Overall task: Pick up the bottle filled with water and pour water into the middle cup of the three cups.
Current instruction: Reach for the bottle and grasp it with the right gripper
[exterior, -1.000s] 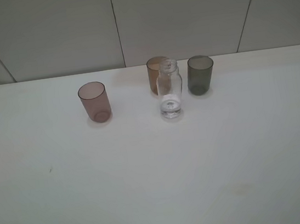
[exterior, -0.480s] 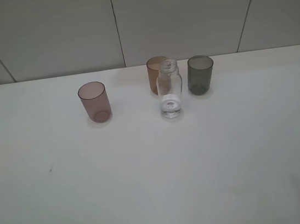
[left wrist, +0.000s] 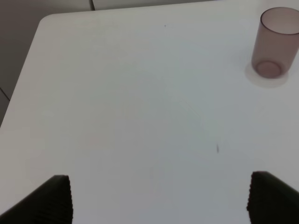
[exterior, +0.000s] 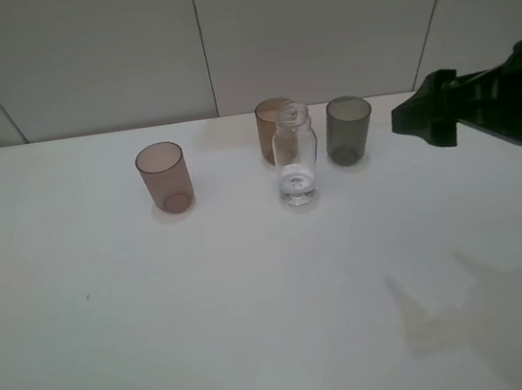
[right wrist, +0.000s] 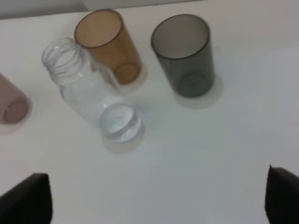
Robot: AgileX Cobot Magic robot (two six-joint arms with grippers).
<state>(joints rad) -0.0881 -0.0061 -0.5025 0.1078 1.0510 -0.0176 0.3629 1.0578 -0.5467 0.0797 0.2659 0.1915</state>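
Bottle [exterior: 295,155] stands upright and uncapped on the table [exterior: 256,301], just in front of the amber cup [exterior: 268,131], with the grey cup [exterior: 348,131] near on the side of the right gripper [exterior: 423,122]. That gripper is held open, well apart from the bottle. The left gripper [left wrist: 159,198] is likewise open and idle. The bottle is to be approached level, below the shoulders, clear of the grey cup, and gripped without tipping. Compared with one second ago, the right gripper has entered the high view; bottle and cups are unmoved.
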